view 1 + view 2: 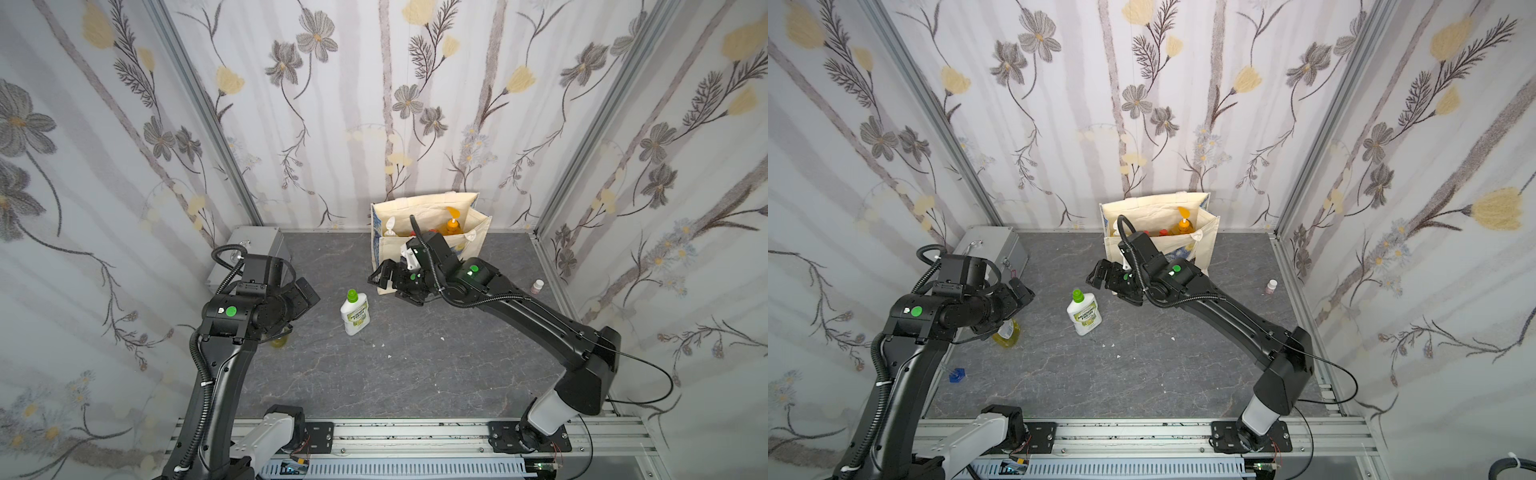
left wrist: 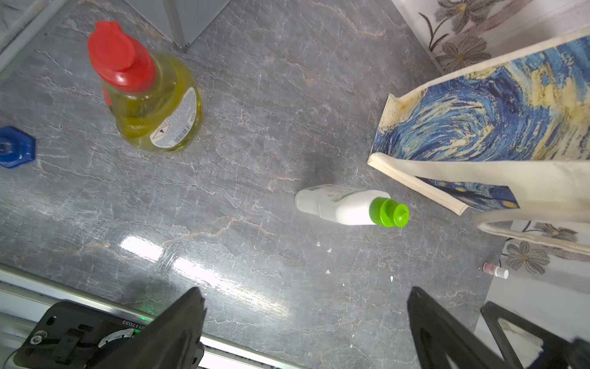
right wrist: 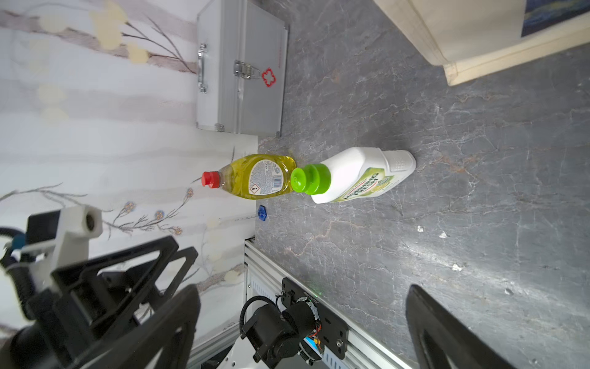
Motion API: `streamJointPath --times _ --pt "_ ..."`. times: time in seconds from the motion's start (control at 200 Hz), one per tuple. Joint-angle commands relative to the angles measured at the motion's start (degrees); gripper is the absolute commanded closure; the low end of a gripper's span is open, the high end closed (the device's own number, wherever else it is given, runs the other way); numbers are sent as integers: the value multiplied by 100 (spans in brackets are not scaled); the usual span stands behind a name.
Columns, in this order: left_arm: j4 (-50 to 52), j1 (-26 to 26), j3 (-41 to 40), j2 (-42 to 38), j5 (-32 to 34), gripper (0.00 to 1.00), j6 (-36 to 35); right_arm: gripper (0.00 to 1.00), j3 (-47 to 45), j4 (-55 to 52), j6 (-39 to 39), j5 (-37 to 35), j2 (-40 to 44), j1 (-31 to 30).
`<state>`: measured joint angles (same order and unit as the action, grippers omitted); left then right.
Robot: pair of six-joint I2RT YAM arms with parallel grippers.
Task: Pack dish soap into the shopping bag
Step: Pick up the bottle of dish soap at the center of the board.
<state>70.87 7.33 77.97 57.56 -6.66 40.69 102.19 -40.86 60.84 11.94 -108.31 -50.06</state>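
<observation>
While wide open and empty, left end effector (image 2: 305, 300) and right end effector (image 3: 303, 297), seemingly near white bottle (image 1: 354, 313).

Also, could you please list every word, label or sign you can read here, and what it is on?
"MORNING FRESH": white bottle label.
Red cross sign: silver case; its red lettering is too small.
Exclamation hazard diamond and barcode: yellow-green bottle; fine print unreadable.
</observation>
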Motion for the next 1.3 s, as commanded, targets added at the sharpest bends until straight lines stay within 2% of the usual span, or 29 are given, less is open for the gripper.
streamJointPath --times 0.0,0.15,0.285,0.455,0.694,0.989,1.294 --pt "22 -4 -211 -252 -185 0 139 0 881 -1439 705 -373 -556 -121" --pt "89 -13 -459 -519 -443 0 135 0 1335 -1625 1429 -352 -943 -204" --pt "111 -26 -577 -644 -675 0 145 0 1625 -1730 1722 -382 -1256 -228" --pt "228 -21 -521 -675 -757 0 45 0 2070 -1647 1652 -687 -1605 -299" --pt "444 -30 -484 -767 -760 0 -144 0 2314 -1446 2054 -720 -2055 -423" --pt "586 -72 -727 -983 -881 0 -313 0 2314 -548 2268 -940 -2253 -469" --pt "581 -166 -579 -840 -990 0 -541 2 2314 -812 2233 -1075 -2580 -543"
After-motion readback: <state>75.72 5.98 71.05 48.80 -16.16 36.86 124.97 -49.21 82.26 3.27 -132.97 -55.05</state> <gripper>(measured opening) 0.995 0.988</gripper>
